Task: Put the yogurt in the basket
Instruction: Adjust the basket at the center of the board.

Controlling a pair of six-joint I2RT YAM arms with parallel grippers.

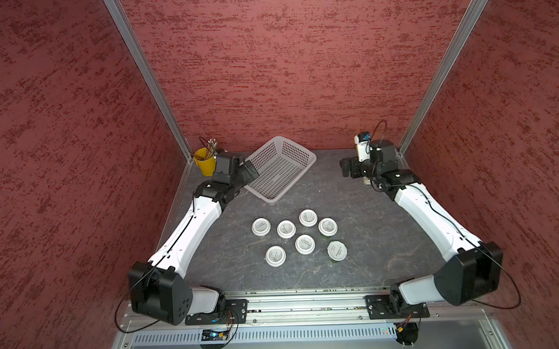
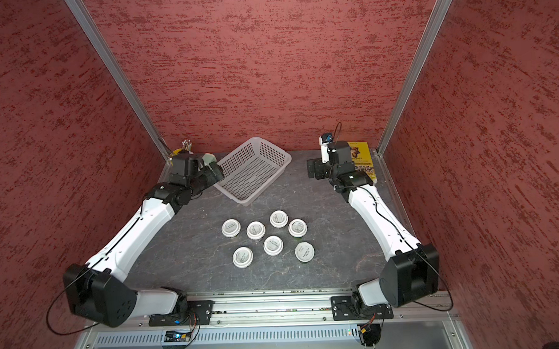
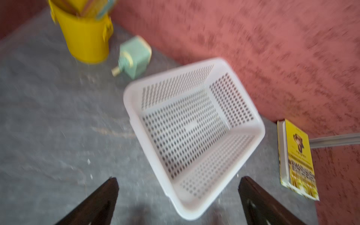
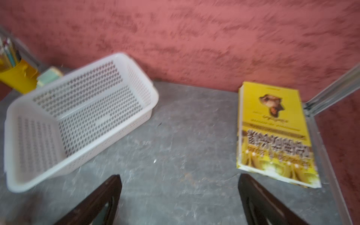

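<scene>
Seven cups of the yogurt [image 1: 305, 244] stand upright in a loose cluster on the dark worktop [image 1: 353, 227], around its middle and a little toward the front edge. They are close together, and their white lids face up. None is in the basket [image 1: 295, 153], which sits askew near the back edge, left of the middle, with one corner pointing at the cups (nothing lies on its perforated floor).

The left pincer [image 1: 251, 171] hangs over the basket's left rim with its jaws spread wide and nothing between them. In the left wrist view the two dark fingers [image 3: 105, 196] frame the basket's near corner, but the picture is too blurred to tell whether they touch the rim. The right pincer [image 1: 346, 168] is near the back right corner, well apart from the basket. It is likewise fully spread and holds nothing, with bare worktop under it.

A yellow bucket [image 1: 205, 162] of pencils stands in the back left corner, with a small green sharpener [image 3: 135, 56] just beside it. A yellow book [image 2: 362, 156] lies flat in the back right corner.
</scene>
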